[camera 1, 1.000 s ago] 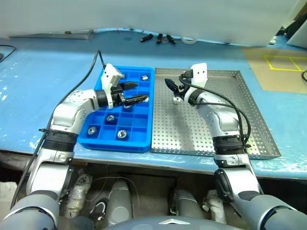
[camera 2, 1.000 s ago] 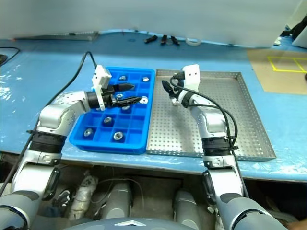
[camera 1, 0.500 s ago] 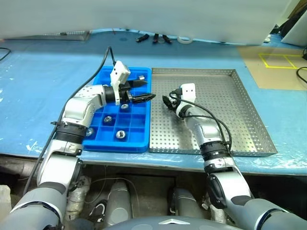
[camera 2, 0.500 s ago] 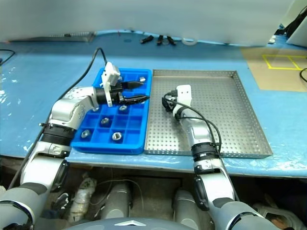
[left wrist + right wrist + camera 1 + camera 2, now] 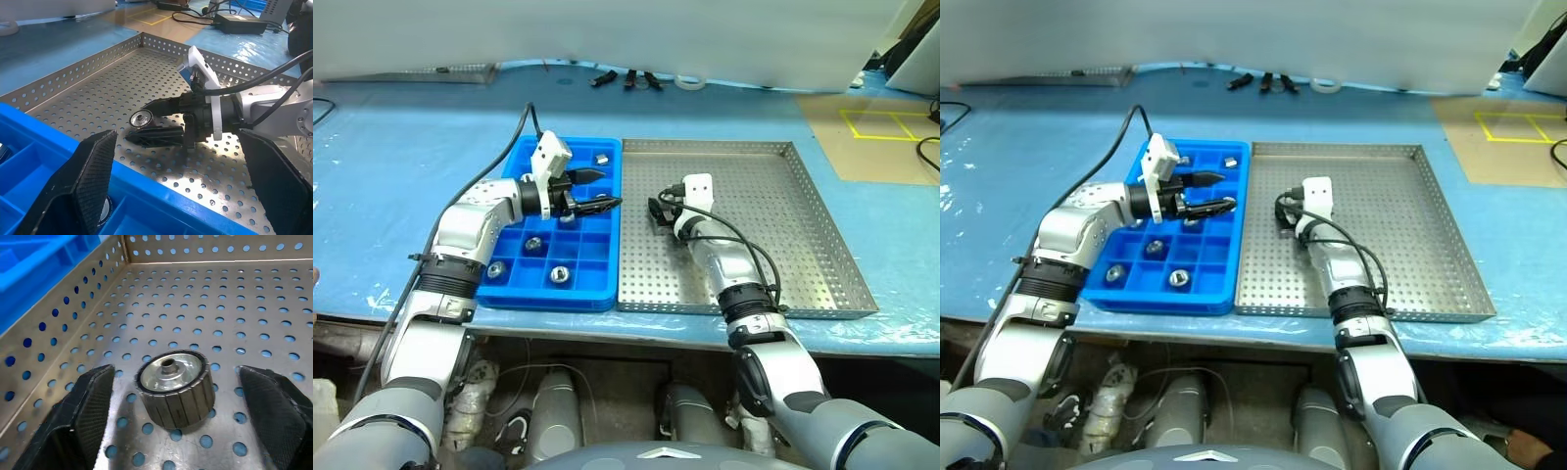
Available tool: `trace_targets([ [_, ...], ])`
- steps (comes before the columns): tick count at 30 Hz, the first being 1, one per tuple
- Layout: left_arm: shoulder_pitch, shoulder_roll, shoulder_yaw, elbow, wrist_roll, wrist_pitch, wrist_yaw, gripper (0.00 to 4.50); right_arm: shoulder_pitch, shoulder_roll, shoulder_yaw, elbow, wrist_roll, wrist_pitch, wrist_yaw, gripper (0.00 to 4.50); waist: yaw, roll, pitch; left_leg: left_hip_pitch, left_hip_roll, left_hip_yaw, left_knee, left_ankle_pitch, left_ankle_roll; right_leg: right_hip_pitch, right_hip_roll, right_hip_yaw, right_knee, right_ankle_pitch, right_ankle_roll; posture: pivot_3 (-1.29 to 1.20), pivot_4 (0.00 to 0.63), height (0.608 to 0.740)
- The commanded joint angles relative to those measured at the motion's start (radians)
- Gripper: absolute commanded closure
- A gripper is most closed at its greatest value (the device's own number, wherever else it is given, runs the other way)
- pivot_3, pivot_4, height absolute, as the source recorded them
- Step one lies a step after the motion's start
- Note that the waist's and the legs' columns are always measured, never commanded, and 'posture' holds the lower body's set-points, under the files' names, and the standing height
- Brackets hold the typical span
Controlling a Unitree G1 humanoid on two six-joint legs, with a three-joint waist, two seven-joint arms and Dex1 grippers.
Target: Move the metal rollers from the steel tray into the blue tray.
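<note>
Small dark items beyond the trays stay unidentifiable.

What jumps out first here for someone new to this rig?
The bright blue tray on the left, with metal rollers sitting in several of its compartments and the left claw open above it. Beside it, the big perforated steel tray holds a lone roller near its left wall, upright on the holed floor. The right claw is low on the tray, its open fingers either side of that roller, not closed on it.
</note>
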Motion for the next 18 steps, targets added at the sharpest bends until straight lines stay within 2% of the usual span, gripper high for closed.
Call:
trace_targets([
  [1,-0.014,0.012,0.02,-0.026,-0.001,-0.001,-0.008,0.29,-0.017,0.004,-0.018,-0.032,0.02,-0.023,0.004,1.25,0.0,0.0,0.0,0.0,0.0,0.0,0.0,0.0,0.0,0.0,0.0,0.0,0.0,0.0,0.0,-0.04,0.15,0.74],
  [5,-0.009,0.016,0.022,-0.033,-0.001,0.009,-0.01,0.29,-0.011,0.0,-0.019,-0.077,0.033,-0.006,0.018,2.54,0.0,0.0,0.0,0.0,0.0,0.0,0.0,0.0,0.0,0.0,0.0,0.0,0.0,0.0,0.0,-0.04,0.15,0.74],
  [6,-0.005,0.019,0.024,-0.041,-0.004,0.013,-0.011,0.29,-0.01,-0.004,-0.016,-0.091,0.034,0.005,0.026,2.72,0.0,0.0,0.0,0.0,0.0,0.0,0.0,0.0,0.0,0.0,0.0,0.0,0.0,0.0,0.0,-0.04,0.15,0.74],
  [11,0.028,0.053,0.044,-0.085,-0.023,0.044,-0.023,0.29,-0.007,-0.031,0.014,-0.219,0.06,0.098,0.114,2.72,-0.001,0.0,0.0,0.0,0.0,0.0,-0.001,0.0,0.0,0.0,0.0,0.0,-0.001,0.0,0.0,-0.03,0.15,0.74],
  [18,0.12,0.113,0.12,-0.197,-0.068,0.108,0.011,0.29,-0.022,-0.097,0.13,-0.514,0.181,0.319,0.402,2.72,0.002,0.0,0.0,0.0,0.001,0.0,-0.002,-0.001,0.001,0.0,0.001,-0.001,-0.002,0.0,-0.001,0.07,0.15,0.74],
])
